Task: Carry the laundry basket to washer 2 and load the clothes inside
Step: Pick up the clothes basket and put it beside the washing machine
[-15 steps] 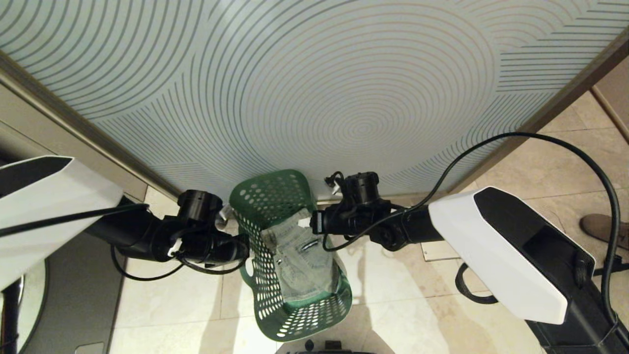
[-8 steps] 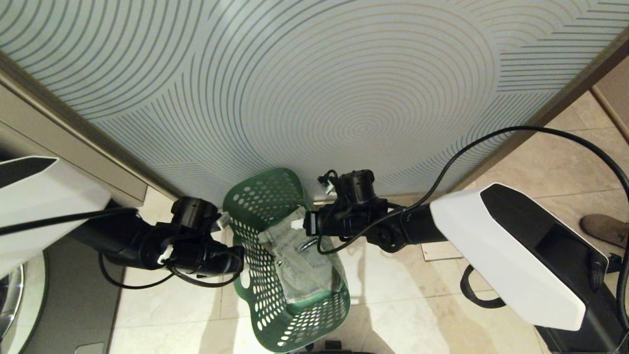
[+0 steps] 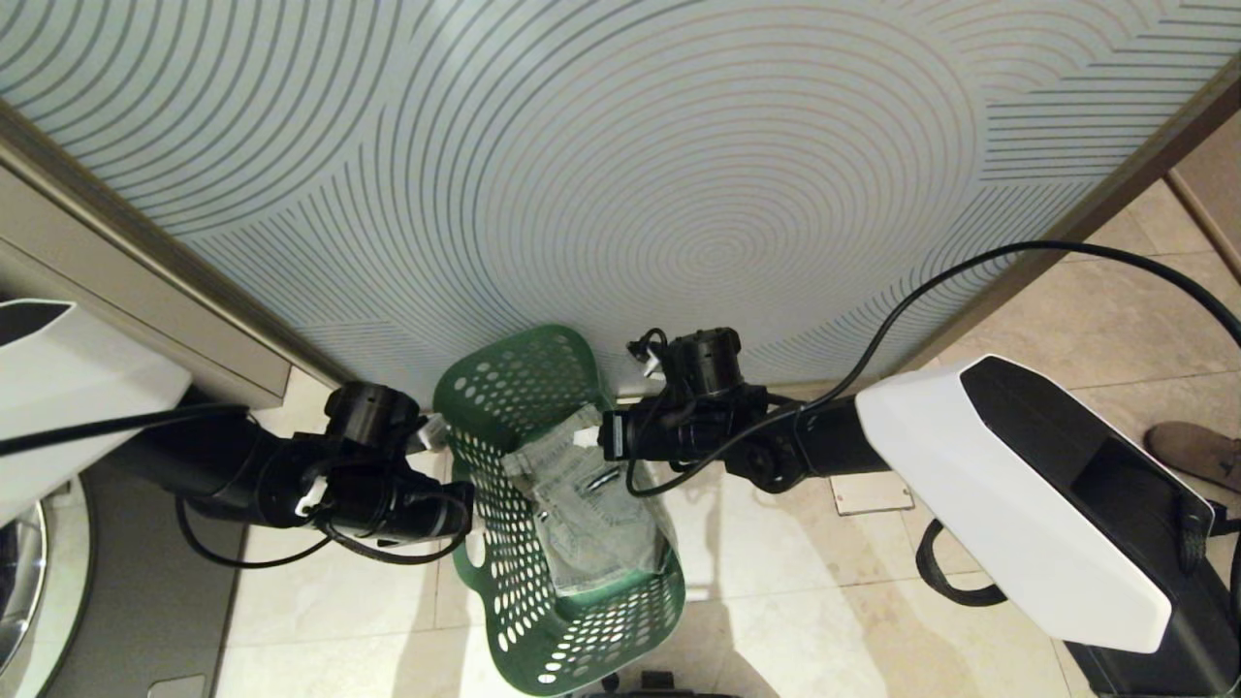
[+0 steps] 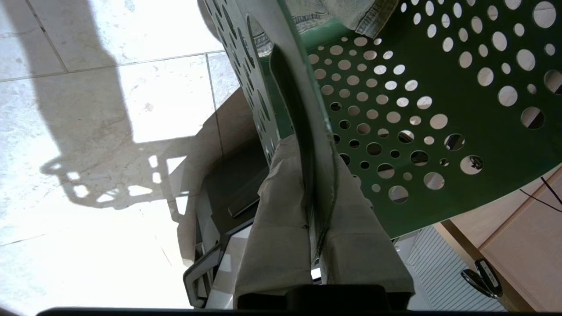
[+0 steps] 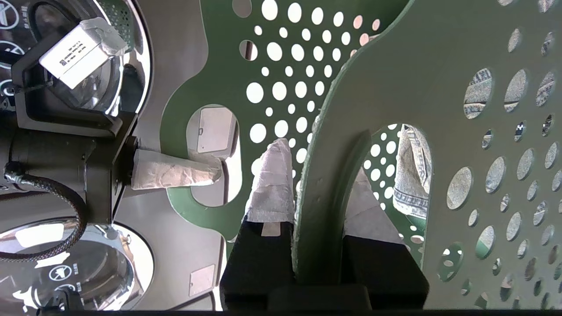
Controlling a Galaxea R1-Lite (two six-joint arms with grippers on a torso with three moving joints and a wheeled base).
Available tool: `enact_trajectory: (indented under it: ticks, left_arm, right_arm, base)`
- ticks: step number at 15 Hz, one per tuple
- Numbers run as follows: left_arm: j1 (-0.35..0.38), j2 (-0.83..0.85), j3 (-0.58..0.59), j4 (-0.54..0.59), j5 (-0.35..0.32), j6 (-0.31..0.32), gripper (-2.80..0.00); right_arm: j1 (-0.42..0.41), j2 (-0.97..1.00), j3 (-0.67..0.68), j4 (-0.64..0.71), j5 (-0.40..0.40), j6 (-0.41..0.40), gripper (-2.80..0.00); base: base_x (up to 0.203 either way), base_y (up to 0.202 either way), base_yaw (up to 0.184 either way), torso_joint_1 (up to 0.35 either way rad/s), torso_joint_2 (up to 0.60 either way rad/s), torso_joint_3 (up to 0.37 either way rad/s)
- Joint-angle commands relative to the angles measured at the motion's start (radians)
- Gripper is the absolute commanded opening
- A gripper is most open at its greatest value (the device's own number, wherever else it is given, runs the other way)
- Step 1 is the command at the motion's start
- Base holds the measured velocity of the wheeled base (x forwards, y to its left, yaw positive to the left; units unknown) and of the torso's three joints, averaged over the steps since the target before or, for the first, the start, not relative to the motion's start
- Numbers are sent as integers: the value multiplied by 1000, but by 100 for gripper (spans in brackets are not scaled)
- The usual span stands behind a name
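My left gripper (image 4: 314, 206) is pinched on the basket (image 4: 439, 145) wall, one taped finger (image 4: 276, 237) on each side of the rim; the left wrist view shows that clamp. The right wrist view gives me the same on the other side: the right gripper (image 5: 318, 193) is clamped over the rim beside the handle cut-out, its wrapped fingers (image 5: 272, 184) straddling the green plastic.

In the head view I lose the fingertips but get the layout. The left gripper (image 3: 465, 509) and right gripper (image 3: 603, 436) meet the basket (image 3: 543, 620) from opposite sides and hold it off the tiled floor (image 3: 330, 611), tilted, in front of a wall panel (image 3: 620, 174) patterned with concentric lines. The jeans (image 3: 591, 519) lie folded inside the basket, against its right wall.

Through the far handle hole, the right wrist view also shows the left gripper's finger (image 5: 175, 175) poking in, and beyond it chrome-rimmed washer doors (image 5: 109, 263); I cannot read which number they carry. The head view catches just a washer (image 3: 19, 582) edge at far left, and a shoe (image 3: 1193, 451) at far right.
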Motion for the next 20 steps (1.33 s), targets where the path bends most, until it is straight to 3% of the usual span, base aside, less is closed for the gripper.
enact_trajectory:
  ticks: [1, 6, 20]
  left_arm:
    - [0, -5, 1, -2, -1, -2, -280]
    - [0, -7, 1, 0, -4, -2, -280]
    - [3, -45, 19, 21, -7, -2, -280]
  right_arm:
    - [0, -1, -4, -3, 3, 3, -280]
    - [14, 3, -8, -4, 3, 5, -280]
    - [45, 6, -48, -8, 6, 8, -280]
  base:
    - [0, 0, 0, 0, 0, 0]
    - [0, 0, 0, 2, 1, 47]
    - [0, 0, 0, 1, 2, 198]
